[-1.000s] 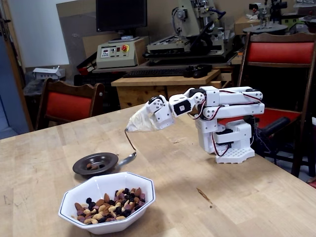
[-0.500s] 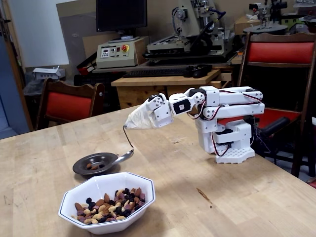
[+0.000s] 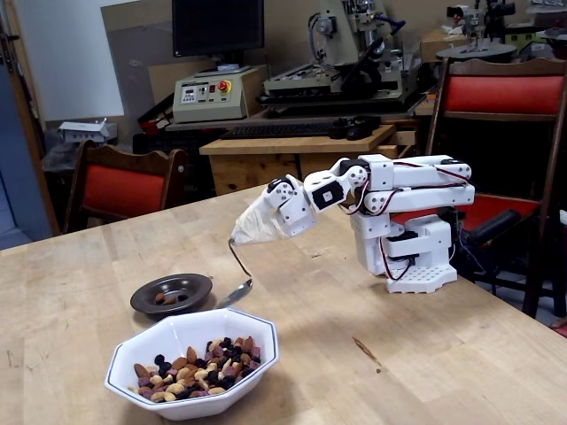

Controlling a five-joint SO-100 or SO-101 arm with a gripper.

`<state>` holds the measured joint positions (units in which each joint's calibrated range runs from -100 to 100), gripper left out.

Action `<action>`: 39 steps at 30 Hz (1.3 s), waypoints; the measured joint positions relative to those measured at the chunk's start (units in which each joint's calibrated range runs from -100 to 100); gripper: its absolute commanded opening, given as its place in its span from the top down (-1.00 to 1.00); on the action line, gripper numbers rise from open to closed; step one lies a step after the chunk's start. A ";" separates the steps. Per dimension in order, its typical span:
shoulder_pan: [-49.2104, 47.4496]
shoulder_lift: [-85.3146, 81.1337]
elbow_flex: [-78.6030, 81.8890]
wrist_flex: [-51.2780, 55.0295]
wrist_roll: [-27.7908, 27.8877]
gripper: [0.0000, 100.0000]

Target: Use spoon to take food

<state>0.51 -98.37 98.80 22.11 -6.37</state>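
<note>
Workshop equipment, a monitor and red-cushioned chairs [image 3: 122, 188] are standing behind a pale wooden bench [image 3: 372, 310]. On the bench, a white arm [image 3: 403, 212] is reaching toward the left of the fixed view. Its fingers [image 3: 252, 228] are lying under off-white tape that is binding the spoon [image 3: 236, 290] handle to them, so whether they are open or closed cannot be told. The spoon is hanging down from the tape, its shiny bowl sitting just above the bench, between a small dark dish [image 3: 173, 293] and a white octagonal bowl [image 3: 190, 359]. The food [image 3: 197, 367] is lying in the white bowl; a few pieces are also lying in the dark dish.
</note>
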 measured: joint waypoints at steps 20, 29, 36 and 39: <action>0.00 0.00 0.00 -8.64 0.00 0.91; 0.00 0.00 0.00 -8.64 0.00 0.91; 0.00 0.00 0.00 -8.64 0.00 0.91; 0.00 0.00 0.00 -8.64 0.00 0.91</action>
<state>0.51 -98.37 98.80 13.47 -6.37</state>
